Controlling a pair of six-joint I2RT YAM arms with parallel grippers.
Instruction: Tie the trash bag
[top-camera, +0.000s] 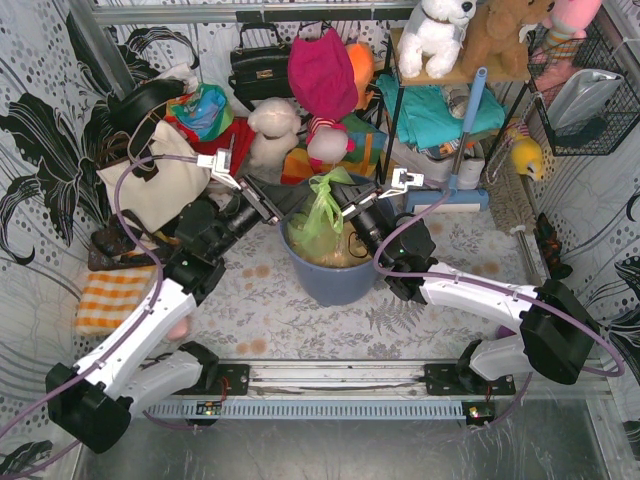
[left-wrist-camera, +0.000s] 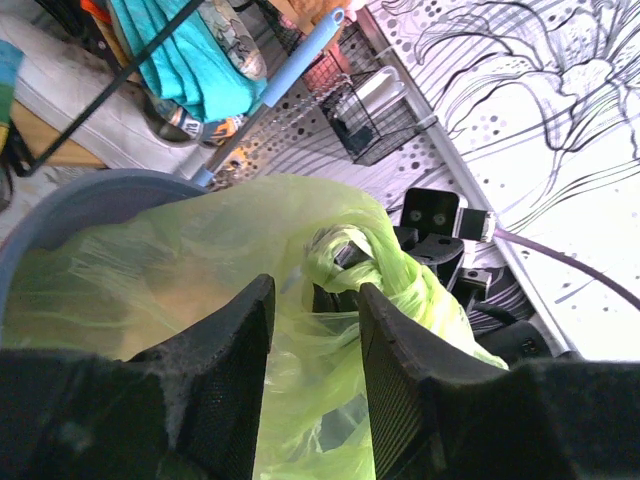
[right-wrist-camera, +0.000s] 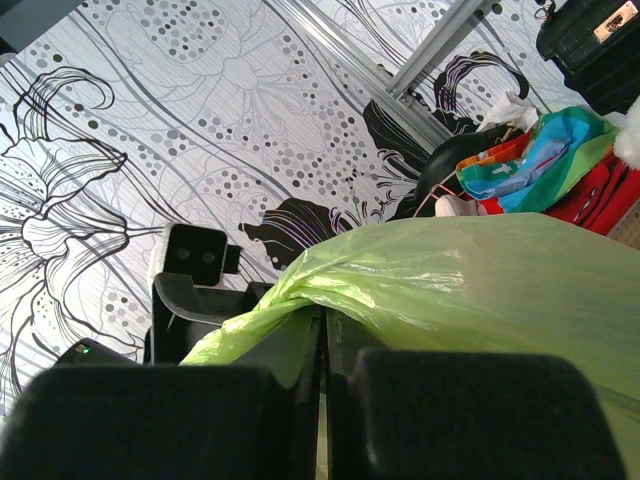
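— Where do we stand?
— The trash bag (top-camera: 322, 212) sits in the bin (top-camera: 325, 282). Our right gripper (right-wrist-camera: 323, 335) is pinched tight on a gathered fold. Our left gripper (left-wrist-camera: 315, 300) is parted, with loose film between its fingers.
— It looks thin, slippery and almost weightless — we'd take hold where it's bunched, not the flimsy wall.

The thin translucent light-green plastic trash bag (left-wrist-camera: 300, 215) is glossy and crinkled, catching highlights. The round blue-grey plastic bin (top-camera: 330, 285) looks smooth and matt. The black fingers (left-wrist-camera: 225, 350) of the left gripper (left-wrist-camera: 316, 292) are matt and grainy. The cream tote bag (top-camera: 165, 185) is plain woven cloth.
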